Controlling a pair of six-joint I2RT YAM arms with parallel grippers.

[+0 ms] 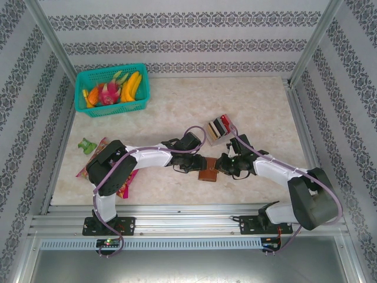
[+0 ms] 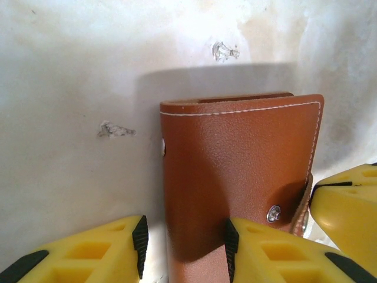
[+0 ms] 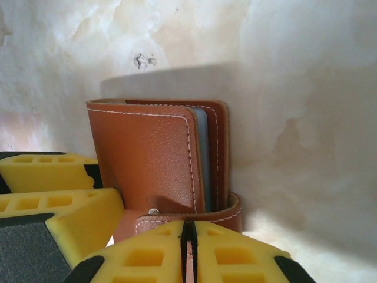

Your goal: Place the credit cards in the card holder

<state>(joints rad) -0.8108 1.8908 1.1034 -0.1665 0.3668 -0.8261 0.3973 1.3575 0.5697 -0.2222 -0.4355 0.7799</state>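
Opening the card holder is in hand: right claw shut against its snap tab, left claw spread astride its edge, pulling the cover open likely next.

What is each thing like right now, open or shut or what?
Holder: folded, cover slightly ajar, snap looks undone.
Tab: loose, seemingly pushed by the right tool.
Left tool: open, straddling the holder's edge.
Right tool: shut, tips against the tab.
Cards: upright in their stand, not yet in the holder.
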